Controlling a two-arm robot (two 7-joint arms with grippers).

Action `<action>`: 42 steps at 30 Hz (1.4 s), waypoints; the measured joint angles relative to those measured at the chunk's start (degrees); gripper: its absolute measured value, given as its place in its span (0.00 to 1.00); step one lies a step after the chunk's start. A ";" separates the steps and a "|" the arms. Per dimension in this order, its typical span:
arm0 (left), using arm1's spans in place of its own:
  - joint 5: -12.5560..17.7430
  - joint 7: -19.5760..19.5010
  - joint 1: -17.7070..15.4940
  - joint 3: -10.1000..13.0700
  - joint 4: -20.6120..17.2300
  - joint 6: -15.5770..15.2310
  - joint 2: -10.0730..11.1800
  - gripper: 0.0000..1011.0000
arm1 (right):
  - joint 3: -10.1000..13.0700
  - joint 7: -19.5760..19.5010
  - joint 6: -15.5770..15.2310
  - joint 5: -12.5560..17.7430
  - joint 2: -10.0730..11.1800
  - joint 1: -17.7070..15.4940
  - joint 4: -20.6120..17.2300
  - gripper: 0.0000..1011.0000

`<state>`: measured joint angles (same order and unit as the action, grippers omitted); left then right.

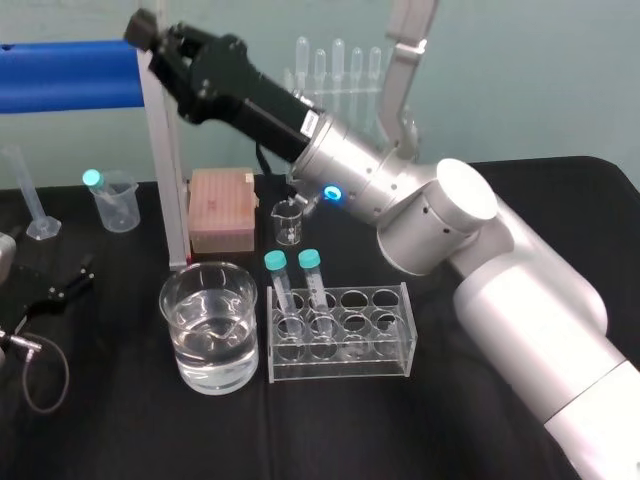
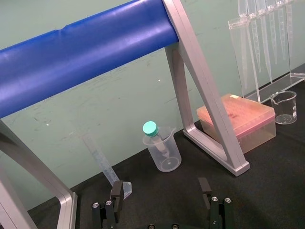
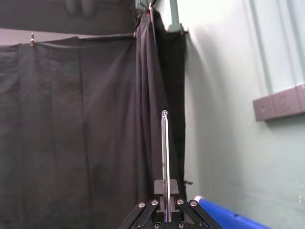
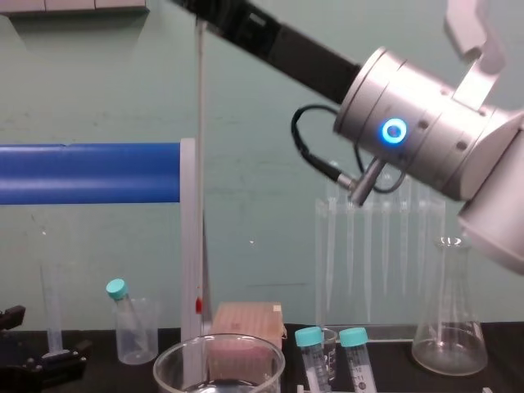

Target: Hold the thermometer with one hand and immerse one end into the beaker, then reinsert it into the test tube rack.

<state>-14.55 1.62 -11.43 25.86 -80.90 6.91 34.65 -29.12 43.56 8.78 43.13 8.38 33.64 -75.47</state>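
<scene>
Clamping the one thermometer point(image 3: 165, 143) between narrow fingers, the right hand point(image 1: 150, 35) hangs high over the left part of the table point(image 1: 120, 440). The head view gives the hand's place. The chest view gives the rod's line: upright, dropping from the hand to within the rim of the large beaker point(image 1: 205, 372). Whether its tip meets the water I cannot tell. The front rack point(image 1: 340, 370) holds two capped tubes point(image 1: 276, 262). The left hand point(image 2: 160, 191) sits low, fingers wide.
</scene>
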 joint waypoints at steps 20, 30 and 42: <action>0.00 0.00 0.00 0.00 0.00 0.00 0.00 1.00 | -4.15 0.19 1.19 -1.31 1.07 -0.06 6.57 0.06; 0.00 0.00 0.00 0.00 0.00 0.00 0.00 1.00 | -4.82 0.48 1.50 -2.36 0.97 -0.11 9.64 0.06; 0.00 0.00 0.00 0.00 0.00 0.00 0.00 1.00 | -4.87 0.82 0.39 -2.42 1.34 -0.67 9.77 0.06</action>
<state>-14.55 1.62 -11.43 25.86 -80.90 6.91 34.65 -33.98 44.38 9.17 40.71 9.72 32.97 -65.70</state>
